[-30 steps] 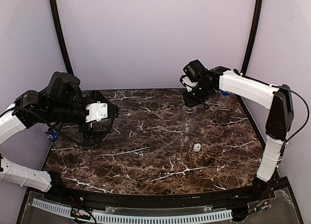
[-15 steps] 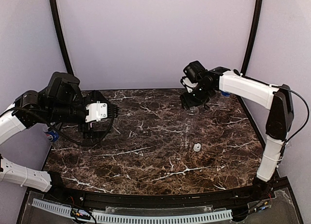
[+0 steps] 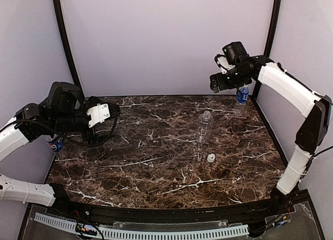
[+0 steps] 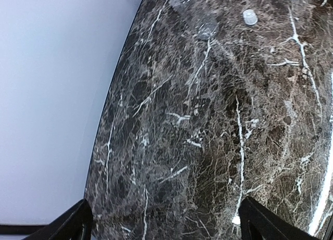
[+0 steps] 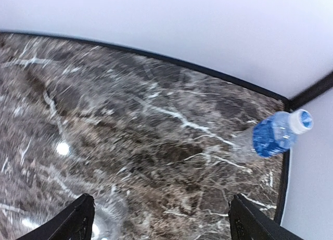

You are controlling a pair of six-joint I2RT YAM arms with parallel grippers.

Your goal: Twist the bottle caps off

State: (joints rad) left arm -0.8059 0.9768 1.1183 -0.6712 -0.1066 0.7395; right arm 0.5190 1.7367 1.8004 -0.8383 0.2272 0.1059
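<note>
One white cap (image 3: pixel 210 158) lies loose by the plain bottle (image 3: pixel 204 126), so that one looks done. The corner bottle (image 5: pixel 273 135) has its own cap (image 5: pixel 301 121) on, and the left-edge bottle (image 3: pixel 54 144) is too hidden to tell. The left gripper (image 4: pixel 166 224) and right gripper (image 5: pixel 161 219) are spread apart, empty.

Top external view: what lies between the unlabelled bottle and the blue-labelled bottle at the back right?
Nothing: only bare marble table separates the unlabelled bottle and blue-labelled bottle, in the top view.

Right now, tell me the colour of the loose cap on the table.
White. The cap shows best in the left wrist view.
</note>
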